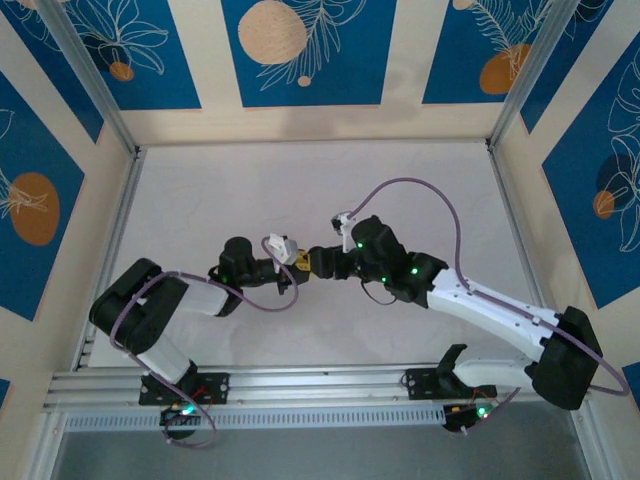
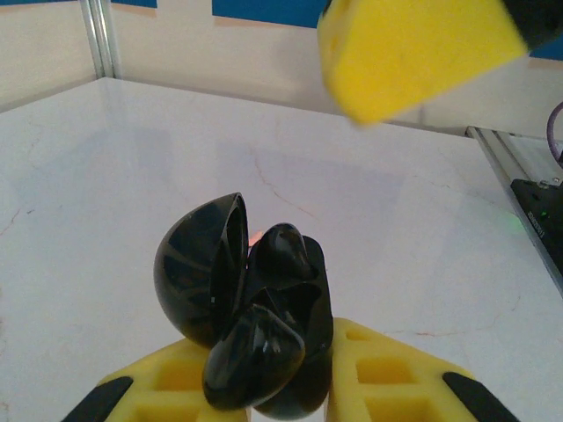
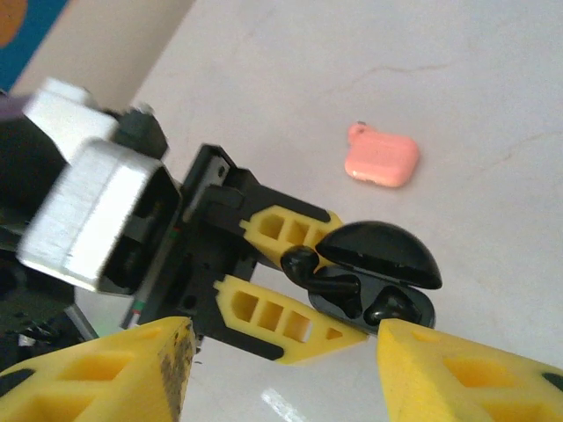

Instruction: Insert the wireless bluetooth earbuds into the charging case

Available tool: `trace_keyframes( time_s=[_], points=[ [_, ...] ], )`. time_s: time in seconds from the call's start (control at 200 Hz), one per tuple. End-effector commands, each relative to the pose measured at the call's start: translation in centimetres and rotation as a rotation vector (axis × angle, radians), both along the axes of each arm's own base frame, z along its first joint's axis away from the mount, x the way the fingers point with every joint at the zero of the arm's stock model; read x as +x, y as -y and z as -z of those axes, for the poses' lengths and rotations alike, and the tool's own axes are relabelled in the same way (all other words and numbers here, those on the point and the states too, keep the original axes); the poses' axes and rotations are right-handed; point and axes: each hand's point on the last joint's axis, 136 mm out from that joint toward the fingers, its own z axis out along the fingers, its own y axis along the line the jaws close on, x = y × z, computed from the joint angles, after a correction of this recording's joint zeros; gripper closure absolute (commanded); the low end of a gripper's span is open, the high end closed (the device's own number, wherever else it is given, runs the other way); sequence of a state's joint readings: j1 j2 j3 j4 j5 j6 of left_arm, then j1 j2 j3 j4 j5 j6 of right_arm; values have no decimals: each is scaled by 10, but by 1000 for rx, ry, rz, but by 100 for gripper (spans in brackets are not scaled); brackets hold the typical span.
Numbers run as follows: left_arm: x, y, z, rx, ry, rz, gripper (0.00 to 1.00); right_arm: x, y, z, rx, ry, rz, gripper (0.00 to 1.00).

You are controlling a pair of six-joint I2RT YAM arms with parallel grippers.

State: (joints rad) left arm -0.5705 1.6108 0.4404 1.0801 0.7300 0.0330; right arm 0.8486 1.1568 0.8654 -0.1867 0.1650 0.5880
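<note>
The black charging case (image 3: 383, 251) is clamped by the left gripper (image 3: 341, 274), and its earbuds (image 3: 387, 306), just ahead of the empty, parted right gripper (image 3: 281, 378), are judged to need pressing home.

Black charging case (image 3: 387, 253): lid open, raised off table; two black earbuds (image 3: 387, 308) inside. Pink case (image 3: 381, 158): closed, flat on table.
</note>
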Motion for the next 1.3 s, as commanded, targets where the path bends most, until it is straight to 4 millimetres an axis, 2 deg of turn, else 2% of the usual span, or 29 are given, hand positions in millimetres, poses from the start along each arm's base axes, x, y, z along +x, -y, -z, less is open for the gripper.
trace_keyframes(
  time_s=[0.0, 0.15, 0.305, 0.44, 0.6, 0.67, 0.74, 0.91, 1.045, 1.295],
  points=[
    [-6, 2, -10, -14, 88, 18, 79, -5, 6, -11, 75, -42, 9, 42],
    [-7, 2, -7, 6, 114, 19, 79, -6, 19, -4, 91, -154, 53, 49],
    [-10, 2, -3, 30, 126, 32, 79, -10, 20, 1, 67, -177, 43, 51],
    [-12, 3, -3, 31, 120, 38, 79, -9, 17, 4, 27, -134, -1, 54],
    [-14, 4, 2, 51, 102, 46, 79, -10, 7, -1, -25, 25, -148, 54],
    [-13, 4, 8, 80, 93, 35, 79, -4, 12, 1, -48, 58, -146, 53],
    [-12, 4, 15, 121, 77, 24, 79, 4, 22, 7, -37, 6, -113, 54],
    [-7, 2, 33, 254, 57, -25, 80, 16, 41, 32, 33, -224, -15, 54],
    [-1, -1, 43, 368, 51, -62, 81, 22, 52, 65, 51, -392, 95, 54],
    [11, -13, 56, 595, 59, -141, 81, 24, 40, 106, 128, -630, 138, 52]
  ],
)
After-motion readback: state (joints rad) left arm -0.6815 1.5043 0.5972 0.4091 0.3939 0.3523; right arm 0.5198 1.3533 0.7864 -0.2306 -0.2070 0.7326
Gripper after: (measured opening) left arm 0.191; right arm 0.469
